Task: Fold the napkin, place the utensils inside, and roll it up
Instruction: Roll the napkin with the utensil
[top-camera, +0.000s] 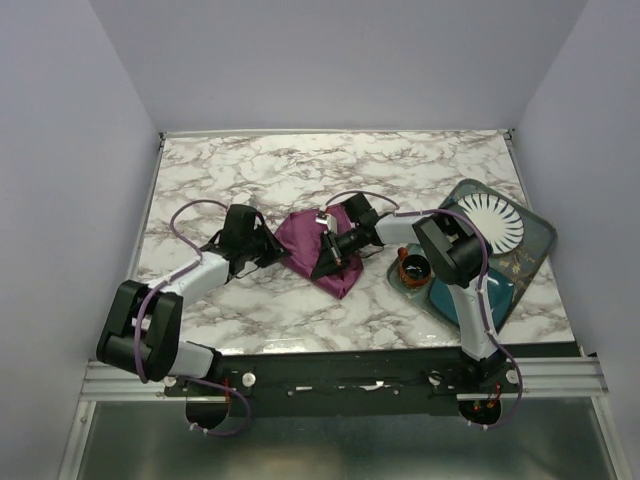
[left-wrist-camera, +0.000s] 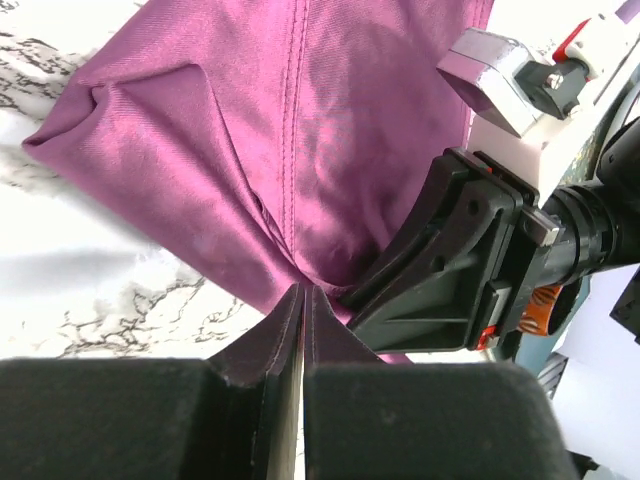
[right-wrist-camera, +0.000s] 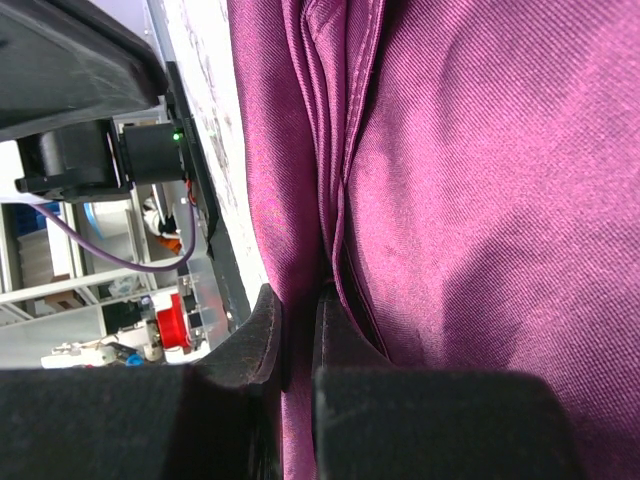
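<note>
The plum-purple napkin (top-camera: 322, 250) lies bunched and partly folded at the middle of the marble table. My left gripper (top-camera: 281, 251) comes in from its left side. In the left wrist view its jaws (left-wrist-camera: 302, 292) are pinched shut on nothing, above the napkin's near edge. My right gripper (top-camera: 326, 262) reaches in from the right. Its fingers (right-wrist-camera: 300, 305) are shut on a fold of the napkin (right-wrist-camera: 480, 200), with cloth between the pads. The two grippers are close together, and the right gripper's black body (left-wrist-camera: 450, 270) fills the right of the left wrist view. The utensils are out of view.
A dark tray (top-camera: 535, 250) at the right holds a white ribbed plate (top-camera: 490, 222), a teal-blue mat (top-camera: 470, 297) and a small orange-rimmed dark cup (top-camera: 412, 268). Grey walls close in the table on three sides. The arms' bases sit on the metal rail (top-camera: 340, 375) at the near edge.
</note>
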